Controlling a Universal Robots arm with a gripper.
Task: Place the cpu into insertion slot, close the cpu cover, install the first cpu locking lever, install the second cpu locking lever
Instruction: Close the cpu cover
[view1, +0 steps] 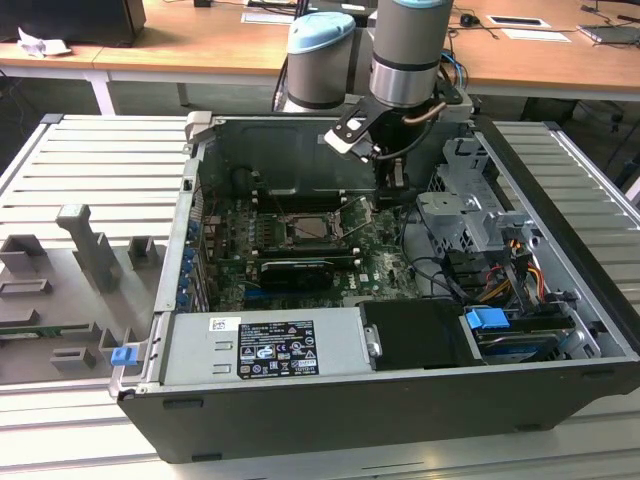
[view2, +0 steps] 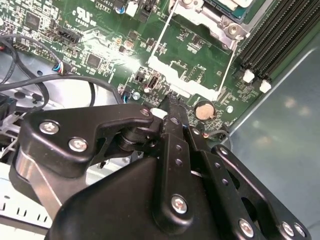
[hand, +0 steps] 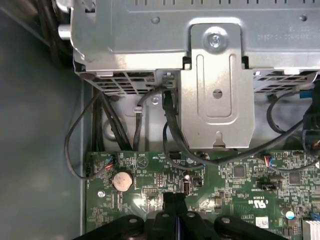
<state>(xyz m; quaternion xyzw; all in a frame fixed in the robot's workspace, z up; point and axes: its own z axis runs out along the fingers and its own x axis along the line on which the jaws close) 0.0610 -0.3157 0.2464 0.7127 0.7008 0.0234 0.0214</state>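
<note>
The claw (view2: 172, 105), black jointed metal, has its tips pressed together on nothing, low over the green motherboard (view2: 190, 45). In the second wrist view the silvery cpu cover (view2: 220, 22) lies just ahead of the tips, beside a thin wire lever (view2: 161, 35). The first wrist view shows a grey sheet-metal drive cage (hand: 215, 75), black cables (hand: 172, 135) and a round coin battery (hand: 121, 181) near the tips. Whether the cpu sits under the cover cannot be told.
</note>
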